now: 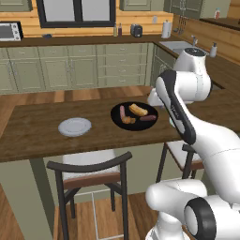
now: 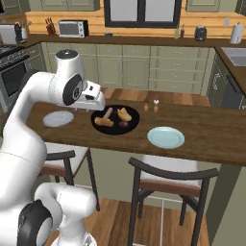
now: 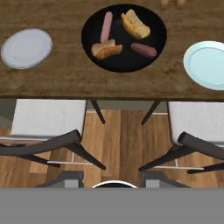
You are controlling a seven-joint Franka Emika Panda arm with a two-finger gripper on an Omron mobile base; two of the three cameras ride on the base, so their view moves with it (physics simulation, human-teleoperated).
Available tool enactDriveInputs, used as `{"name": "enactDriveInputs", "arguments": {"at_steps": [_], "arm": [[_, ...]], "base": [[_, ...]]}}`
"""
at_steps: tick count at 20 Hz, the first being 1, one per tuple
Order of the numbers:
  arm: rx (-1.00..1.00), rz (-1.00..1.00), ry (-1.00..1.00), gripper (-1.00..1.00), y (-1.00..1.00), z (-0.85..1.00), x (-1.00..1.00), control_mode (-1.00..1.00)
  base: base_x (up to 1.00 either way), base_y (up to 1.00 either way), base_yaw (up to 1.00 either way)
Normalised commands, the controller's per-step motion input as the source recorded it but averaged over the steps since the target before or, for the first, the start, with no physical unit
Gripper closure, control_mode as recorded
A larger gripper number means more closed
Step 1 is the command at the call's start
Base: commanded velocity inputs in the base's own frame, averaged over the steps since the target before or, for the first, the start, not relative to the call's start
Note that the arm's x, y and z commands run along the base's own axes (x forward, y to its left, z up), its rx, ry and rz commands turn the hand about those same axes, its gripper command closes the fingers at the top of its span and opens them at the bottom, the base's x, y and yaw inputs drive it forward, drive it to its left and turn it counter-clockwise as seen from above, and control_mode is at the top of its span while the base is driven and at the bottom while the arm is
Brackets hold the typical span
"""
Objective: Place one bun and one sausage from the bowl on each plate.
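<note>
The black bowl (image 3: 124, 62) sits mid-counter, between the two plates. In it lie two buns (image 3: 136, 25) (image 3: 106, 49), a pink sausage (image 3: 106, 26) and a darker sausage (image 3: 143, 50). The grey-white plate (image 3: 26, 48) lies bare to its left and the light teal plate (image 3: 208, 64) bare to its right. My gripper (image 3: 112, 178) hangs high above the counter's near edge, over the chairs. Its fingertips stand apart, open, with nothing between them. The bowl (image 1: 137, 125) (image 2: 130, 121) is just beyond my hand in both base views.
Two chairs (image 3: 48, 120) (image 3: 199, 124) with pale seats are tucked under the wooden counter (image 3: 109, 83) on the near side. Salt and pepper shakers (image 2: 151, 105) stand behind the bowl at the counter's far edge. My arm's elbow hides part of the counter's right end in the left base view.
</note>
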Motion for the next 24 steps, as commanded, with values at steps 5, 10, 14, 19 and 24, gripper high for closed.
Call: {"name": "enactDriveInputs", "arguments": {"at_steps": [5,10,14,19,24], "arm": [[0.02,0.0,0.0,-1.0,-0.06,-0.11,0.5,-1.0],[0.05,0.0,0.04,-1.0,-0.2,-0.06,1.0,-1.0],[0.0,0.0,0.07,-1.0,-0.12,-0.38,0.61,-1.0],[0.01,-0.02,0.42,-1.0,0.46,-0.45,0.02,-1.0],[0.09,-0.13,0.33,-1.0,0.41,-0.44,0.16,-1.0]], "base": [[0.0,0.0,0.0],[0.0,0.0,0.0],[0.0,0.0,0.0],[0.0,0.0,0.0],[0.0,0.0,0.0]]}}
